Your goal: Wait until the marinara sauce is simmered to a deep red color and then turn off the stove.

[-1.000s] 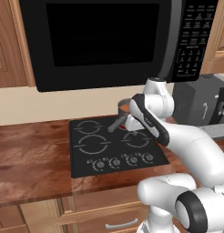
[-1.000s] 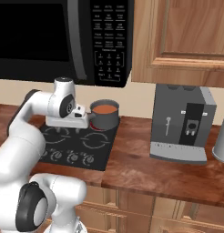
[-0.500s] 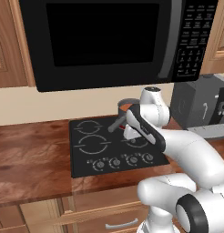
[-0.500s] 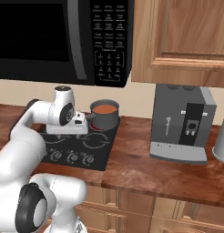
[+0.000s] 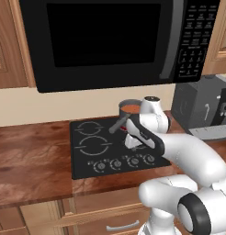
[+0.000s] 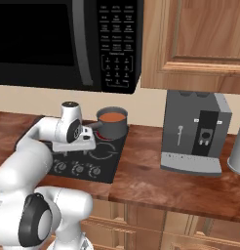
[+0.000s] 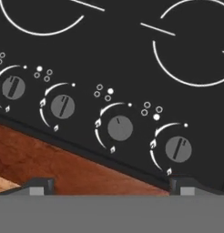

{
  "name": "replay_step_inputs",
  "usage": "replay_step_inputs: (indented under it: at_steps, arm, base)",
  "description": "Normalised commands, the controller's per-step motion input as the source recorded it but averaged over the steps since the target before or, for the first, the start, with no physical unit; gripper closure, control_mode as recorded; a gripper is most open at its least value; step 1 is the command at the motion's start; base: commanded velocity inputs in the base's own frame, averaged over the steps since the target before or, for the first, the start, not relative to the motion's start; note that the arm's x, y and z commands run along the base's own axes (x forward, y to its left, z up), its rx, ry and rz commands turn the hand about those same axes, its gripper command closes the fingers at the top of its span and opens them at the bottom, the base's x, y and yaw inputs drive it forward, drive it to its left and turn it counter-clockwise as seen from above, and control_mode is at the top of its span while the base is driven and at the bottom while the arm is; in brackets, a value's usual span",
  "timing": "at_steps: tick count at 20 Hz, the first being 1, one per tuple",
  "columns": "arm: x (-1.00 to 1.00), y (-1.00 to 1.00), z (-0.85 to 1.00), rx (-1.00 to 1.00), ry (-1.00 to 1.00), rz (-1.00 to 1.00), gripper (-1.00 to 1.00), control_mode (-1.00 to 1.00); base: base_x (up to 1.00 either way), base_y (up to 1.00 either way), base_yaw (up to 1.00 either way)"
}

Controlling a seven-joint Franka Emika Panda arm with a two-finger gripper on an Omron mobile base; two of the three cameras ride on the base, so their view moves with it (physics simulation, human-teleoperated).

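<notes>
The stove [image 5: 94, 158] is a black glass cooktop with grey burner rings and a row of small round knobs [image 7: 119, 128] along its front. On its back right burner stands a dark long-handled saucepan [image 6: 113, 129]. The marinara sauce [image 5: 131, 109] inside it looks orange-red, and its surface [image 6: 112, 117] is smooth. My gripper [image 5: 132, 146] hangs just above the knob row, in front of the pan, pointing down. In the hand view the gripper [image 7: 111, 185] is open, its fingertips [image 7: 38, 184] wide apart, touching nothing.
A big black microwave [image 5: 115, 41] hangs low over the stove. A grey coffee machine [image 6: 195, 132] stands on the wooden counter [image 6: 156, 180] to the right, with a metal vessel [image 6: 237, 154] at the far right edge. The pan handle [image 5: 117, 125] points toward my hand.
My hand has come down and forward from beside the saucepan to just above the knob row. The gripper stays open. Pan and sauce have not moved.
</notes>
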Motion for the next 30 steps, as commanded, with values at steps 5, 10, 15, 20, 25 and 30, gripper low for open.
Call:
replay_step_inputs:
  at_steps: [5, 10, 15, 20, 25, 30]
  arm:
    - [0.04, 0.00, -0.24, 0.00, 0.00, 0.10, -1.00, -1.00]
    - [0.00, 0.00, -0.22, 0.00, 0.00, 0.13, -1.00, -1.00]
    - [0.00, 0.00, -0.12, 0.00, 0.00, 0.16, -1.00, -1.00]
    - [0.06, 0.00, -0.05, 0.00, 0.07, 0.17, -1.00, -1.00]
    - [0.00, 0.03, -0.07, -0.01, 0.05, 0.15, -1.00, -1.00]
    - [0.00, 0.11, -0.17, -0.04, 0.00, 0.10, -1.00, -1.00]
  base:
    - [0.00, 0.00, 0.00]
    - [0.00, 0.00, 0.00]
    - [0.00, 0.00, 0.00]
    - [0.00, 0.00, 0.00]
    - [0.00, 0.00, 0.00]
    - [0.00, 0.00, 0.00]
